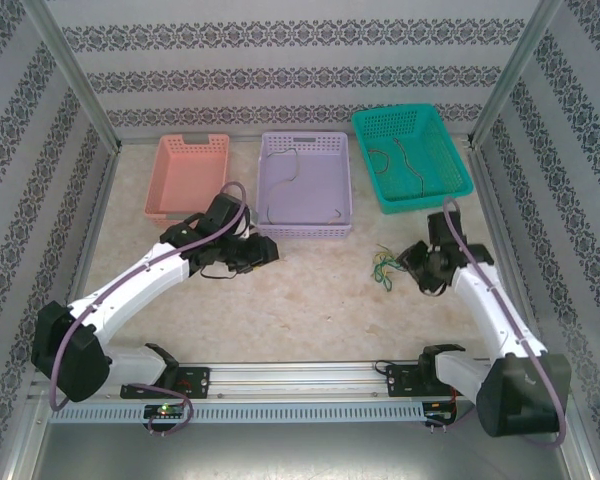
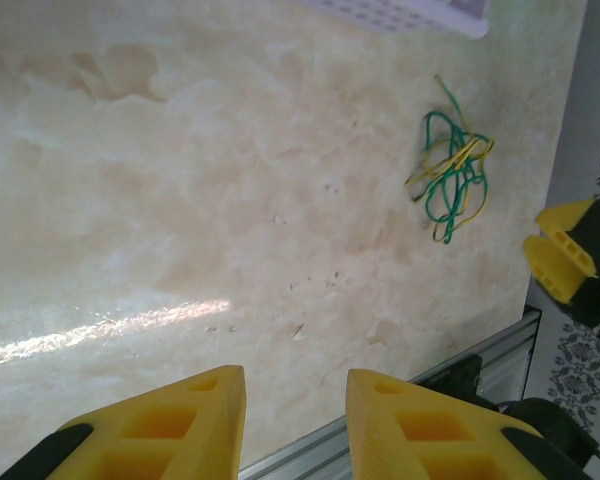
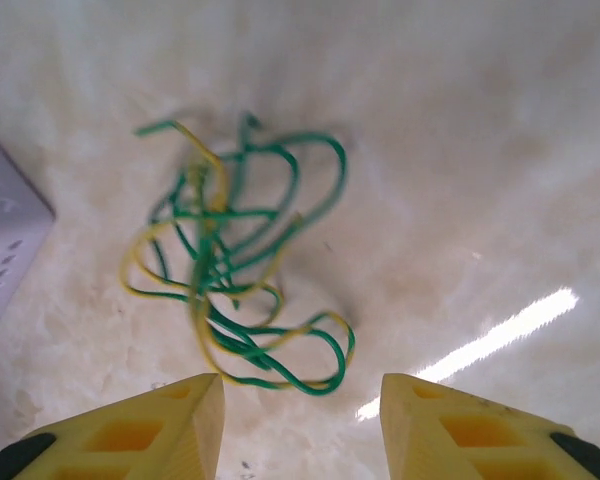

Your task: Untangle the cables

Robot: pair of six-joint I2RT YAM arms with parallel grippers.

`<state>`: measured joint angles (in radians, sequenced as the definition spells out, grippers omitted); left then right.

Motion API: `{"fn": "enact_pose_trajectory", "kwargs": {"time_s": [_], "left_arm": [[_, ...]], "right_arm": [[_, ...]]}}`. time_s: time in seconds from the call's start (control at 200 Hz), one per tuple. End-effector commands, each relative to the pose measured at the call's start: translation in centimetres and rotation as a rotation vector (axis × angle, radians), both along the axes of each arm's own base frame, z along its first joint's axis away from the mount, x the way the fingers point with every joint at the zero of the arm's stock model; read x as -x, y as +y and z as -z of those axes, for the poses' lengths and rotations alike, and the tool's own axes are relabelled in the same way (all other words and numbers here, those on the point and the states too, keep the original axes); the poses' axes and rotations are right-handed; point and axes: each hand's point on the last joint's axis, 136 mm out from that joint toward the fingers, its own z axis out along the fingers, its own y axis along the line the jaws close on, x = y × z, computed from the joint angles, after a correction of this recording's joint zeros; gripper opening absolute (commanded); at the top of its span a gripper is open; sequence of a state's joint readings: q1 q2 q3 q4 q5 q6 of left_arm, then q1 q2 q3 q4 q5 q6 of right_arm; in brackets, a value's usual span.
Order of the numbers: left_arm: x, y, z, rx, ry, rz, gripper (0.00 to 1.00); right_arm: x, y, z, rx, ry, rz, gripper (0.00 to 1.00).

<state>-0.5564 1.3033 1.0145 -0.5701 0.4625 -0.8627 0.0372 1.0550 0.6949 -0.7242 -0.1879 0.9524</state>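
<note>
The green and yellow cables (image 3: pixel 235 260) lie in a knot on the surface (image 3: pixel 480 150), just ahead of the right claw (image 3: pixel 300 400) and a bit to its left. That claw is released and empty. The left claw (image 2: pixel 295 390), also released, is well apart from them.

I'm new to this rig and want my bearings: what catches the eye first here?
A tangle of green and yellow cables lies on the pale table just ahead of the open right gripper. At the far edge stand a pink basket, a lavender basket and a teal basket holding dark cables.
</note>
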Motion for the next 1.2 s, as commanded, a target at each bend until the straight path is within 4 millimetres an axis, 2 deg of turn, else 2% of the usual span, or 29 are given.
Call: {"fn": "enact_pose_trajectory", "kwargs": {"time_s": [0.0, 0.155, 0.345, 0.49, 0.59, 0.654, 0.729, 0.774, 0.849, 0.929, 1.039, 1.194], "left_arm": [[-0.4, -1.4, -0.6, 0.063, -0.044, 0.055, 0.33], [-0.4, -2.0, -0.3, 0.077, -0.04, 0.062, 0.33], [-0.5, -2.2, -0.6, 0.083, -0.045, 0.059, 0.33], [-0.4, -2.3, -0.6, 0.085, -0.045, 0.057, 0.33], [-0.4, -2.5, -0.8, 0.09, -0.05, 0.063, 0.33], [-0.4, -2.6, -0.9, 0.093, -0.051, 0.067, 0.33], [-0.4, -2.7, -1.0, 0.096, -0.051, 0.071, 0.33], [-0.4, -2.7, -1.1, 0.096, -0.051, 0.071, 0.33], [-0.4, -2.8, -1.3, 0.101, -0.053, 0.074, 0.33], [-0.5, -3.0, -1.9, 0.11, -0.059, 0.073, 0.36], [-0.8, -3.2, -2.9, 0.125, -0.057, 0.057, 0.47], [-1.8, -4.2, -4.6, 0.209, -0.016, -0.009, 0.59]], "right_arm": [[-1.5, 2.5, 0.1, -0.21, -0.067, 0.104, 0.49], [-2.9, 3.1, 0.3, -0.243, -0.094, 0.098, 0.54], [-4.0, 3.5, 1.0, -0.263, -0.099, 0.084, 0.52], [-4.4, 3.9, 2.8, -0.263, -0.063, 0.057, 0.41], [-4.8, 3.9, 3.7, -0.244, -0.055, 0.032, 0.29], [-4.8, 3.9, 4.1, -0.229, -0.049, 0.018, 0.17], [-5.0, 4.1, 3.9, -0.207, -0.059, -0.026, 0.0], [-5.0, 4.4, 3.1, -0.168, -0.079, -0.086, 0.0], [-5.0, 5.8, 1.3, -0.077, -0.125, -0.251, 0.0], [-4.6, 8.6, -0.6, -0.048, -0.19, -0.449, 0.0], [-2.9, 12.2, -2.5, -0.031, -0.269, -0.681, 0.0], [-0.3, 16.2, -4.6, -0.018, -0.375, -0.914, 0.0]]}}
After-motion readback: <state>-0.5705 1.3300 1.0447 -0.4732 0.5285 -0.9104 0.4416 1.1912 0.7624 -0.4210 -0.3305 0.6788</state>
